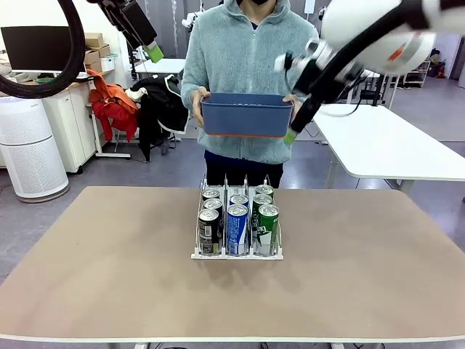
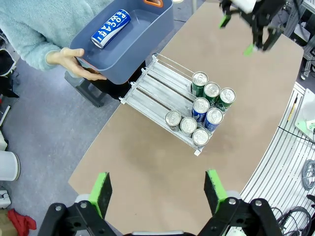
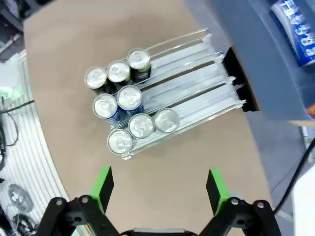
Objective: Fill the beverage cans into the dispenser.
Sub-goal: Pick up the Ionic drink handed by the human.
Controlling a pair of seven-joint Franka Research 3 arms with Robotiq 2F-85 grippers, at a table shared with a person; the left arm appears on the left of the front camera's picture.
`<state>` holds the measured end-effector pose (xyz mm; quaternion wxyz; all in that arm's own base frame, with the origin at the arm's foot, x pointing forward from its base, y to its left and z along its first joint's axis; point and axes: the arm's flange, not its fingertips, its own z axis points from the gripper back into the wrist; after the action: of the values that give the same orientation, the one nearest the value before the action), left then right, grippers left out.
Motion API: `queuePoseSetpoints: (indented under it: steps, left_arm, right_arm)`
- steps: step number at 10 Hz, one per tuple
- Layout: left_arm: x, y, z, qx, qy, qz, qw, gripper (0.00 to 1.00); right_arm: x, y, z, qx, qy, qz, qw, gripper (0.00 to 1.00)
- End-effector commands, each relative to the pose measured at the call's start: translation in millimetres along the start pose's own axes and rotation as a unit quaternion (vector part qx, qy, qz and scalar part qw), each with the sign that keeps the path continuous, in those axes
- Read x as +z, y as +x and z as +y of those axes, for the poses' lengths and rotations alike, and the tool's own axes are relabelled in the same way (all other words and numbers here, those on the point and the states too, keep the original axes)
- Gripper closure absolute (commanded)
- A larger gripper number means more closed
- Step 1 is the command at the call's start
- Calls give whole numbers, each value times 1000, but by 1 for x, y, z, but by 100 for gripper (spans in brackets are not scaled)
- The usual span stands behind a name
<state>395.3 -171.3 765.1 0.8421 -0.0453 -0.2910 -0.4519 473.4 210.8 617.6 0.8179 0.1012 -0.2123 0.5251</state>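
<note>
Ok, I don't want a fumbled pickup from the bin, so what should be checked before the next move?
1. Left gripper open and empty: ok.
2. Right gripper open and empty: ok.
3. Blue can lying free on its side in the bin: ok.
4. Bin held steady by the person's hand: cannot tell.
5. Room in the middle lane of the rack, two cans there against three in each outer lane: ok.
6. Cans in the rack upright: ok.

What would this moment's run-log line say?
rack: eight cans | bin: in person's hands, one blue can inside | left claw: open, high | right claw: open, high
</note>
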Motion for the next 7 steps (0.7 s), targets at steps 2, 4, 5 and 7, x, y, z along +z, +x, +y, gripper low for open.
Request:
queuePoseSetpoints:
  steps: [2,4,5,7]
  left_arm:
    - [1,-2,1,0,-1,0,1000,0]
    - [1,-2,1,0,-1,0,1000,0]
    - [1,-2,1,0,-1,0,1000,0]
    - [1,-2,1,0,-1,0,1000,0]
  right_arm:
    - [77,3,1,3,-3,-57,998,0]
    - [129,0,16,-5,-3,-78,997,0]
    - [149,-4,23,-25,-22,-86,996,0]
    - [182,-13,38,-50,-42,-88,994,0]
